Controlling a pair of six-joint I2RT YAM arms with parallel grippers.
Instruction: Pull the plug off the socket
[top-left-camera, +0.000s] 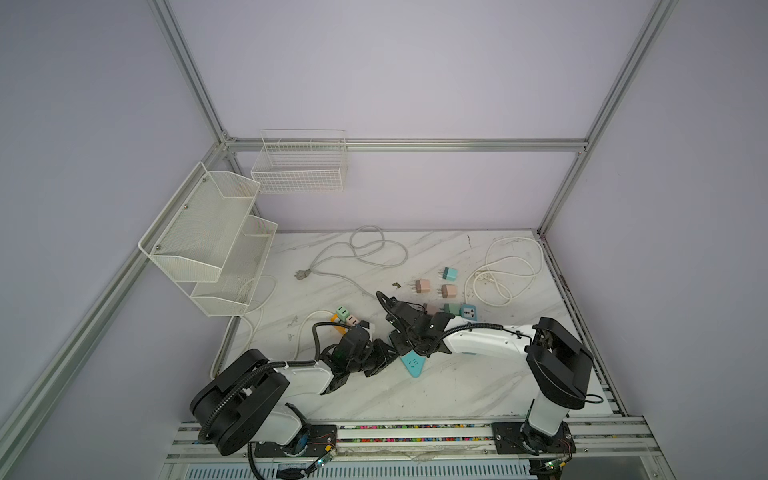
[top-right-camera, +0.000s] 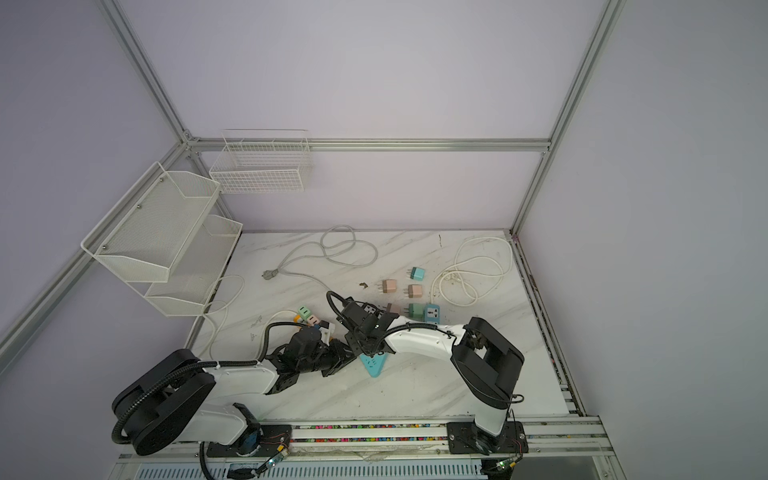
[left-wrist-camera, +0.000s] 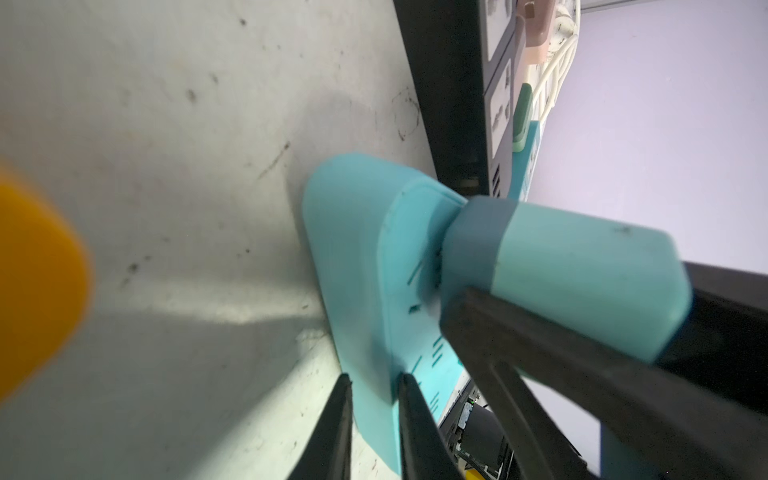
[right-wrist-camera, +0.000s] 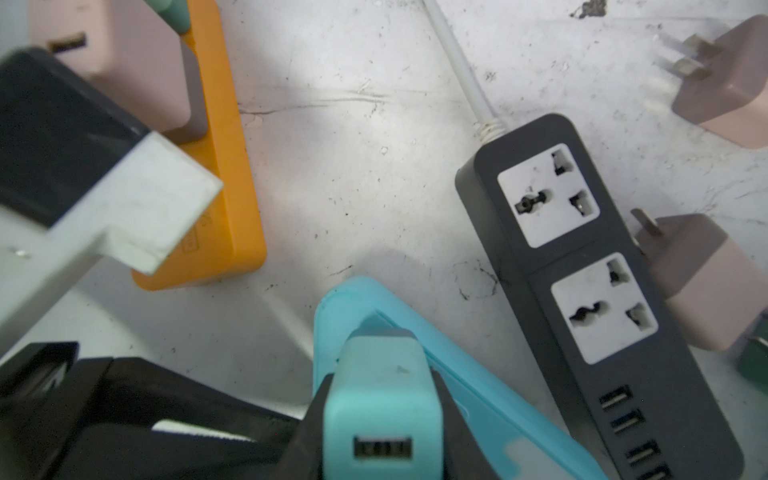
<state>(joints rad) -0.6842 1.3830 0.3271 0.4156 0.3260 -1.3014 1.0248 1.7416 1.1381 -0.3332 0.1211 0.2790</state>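
Right gripper (right-wrist-camera: 379, 399) clamped on boxy teal plug (right-wrist-camera: 382, 419); left gripper (left-wrist-camera: 376, 386) part open at rounded blue socket (left-wrist-camera: 353, 249).

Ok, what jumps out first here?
The right gripper clamped on the teal plug, which stands on the blue power strip, centre front of the marble table. The left gripper is part open at that strip's edge, with loose plugs scattered behind.
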